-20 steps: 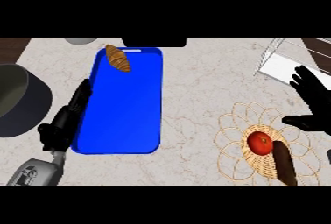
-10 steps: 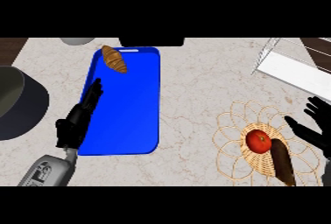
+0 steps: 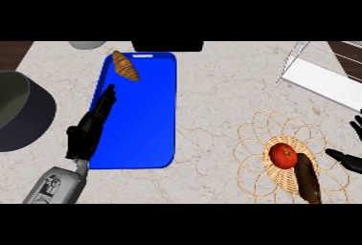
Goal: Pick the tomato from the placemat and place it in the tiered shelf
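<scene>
From the head view, the right hand (image 3: 350,155) is cut off by the right edge, so only a few spread, straight black fingers show, holding nothing. The tiered shelf (image 3: 322,76) is clipped too, its white wire frame running out at the far right corner. A dark pot (image 3: 21,117) is half lost off the left edge, and a pale round object at the far edge is too cropped to name. The tomato (image 3: 283,155) sits on the woven placemat (image 3: 258,139) near the right; it is round, with no real long axis, and its stem spot faces up. A dark brown elongated item (image 3: 308,179) lies just beside it on the near side, touching or nearly so, hard to identify. The tomato rests to the left of the right hand's fingers, close but apart. Over on the left, the left hand (image 3: 88,131) lies with fingers straight and together, pointing far along the left rim of the blue tray (image 3: 152,115), where a croissant (image 3: 126,66) sits at the far end.
</scene>
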You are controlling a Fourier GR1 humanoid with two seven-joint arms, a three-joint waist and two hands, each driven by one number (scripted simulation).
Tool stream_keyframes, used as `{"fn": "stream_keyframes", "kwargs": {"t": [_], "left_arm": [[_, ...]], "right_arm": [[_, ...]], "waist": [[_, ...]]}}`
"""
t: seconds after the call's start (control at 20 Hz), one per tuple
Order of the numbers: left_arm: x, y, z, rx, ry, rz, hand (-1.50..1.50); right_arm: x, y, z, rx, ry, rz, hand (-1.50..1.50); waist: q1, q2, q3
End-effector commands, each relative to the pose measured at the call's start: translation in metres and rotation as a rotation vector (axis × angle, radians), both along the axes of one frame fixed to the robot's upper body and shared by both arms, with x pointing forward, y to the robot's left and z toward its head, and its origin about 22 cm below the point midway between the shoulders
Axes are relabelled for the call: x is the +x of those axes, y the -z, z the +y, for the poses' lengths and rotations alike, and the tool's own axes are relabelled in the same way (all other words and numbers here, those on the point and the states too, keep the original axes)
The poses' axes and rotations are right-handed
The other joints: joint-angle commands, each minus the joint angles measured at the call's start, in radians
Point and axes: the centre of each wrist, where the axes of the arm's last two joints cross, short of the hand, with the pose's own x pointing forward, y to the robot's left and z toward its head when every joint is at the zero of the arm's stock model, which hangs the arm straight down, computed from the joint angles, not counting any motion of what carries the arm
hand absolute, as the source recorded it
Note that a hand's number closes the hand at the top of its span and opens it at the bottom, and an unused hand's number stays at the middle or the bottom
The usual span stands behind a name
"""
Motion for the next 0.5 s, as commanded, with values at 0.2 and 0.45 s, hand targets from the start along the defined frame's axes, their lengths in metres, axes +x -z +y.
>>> {"fn": "stream_keyframes", "kwargs": {"t": [0.2, 0.45], "left_arm": [[-0.008, 0.008, -0.003, 0.007, -0.001, 0.025, 0.0], [-0.005, -0.005, 0.009, 0.001, 0.0, 0.022, 0.0]], "right_arm": [[0.018, -0.074, -0.001, -0.208, -0.225, 0.127, -1.5], [0.031, -0.121, 0.015, -0.373, -0.349, 0.275, -1.5]], "waist": [[-0.001, -0.003, -0.002], [0.003, -0.005, -0.003]]}}
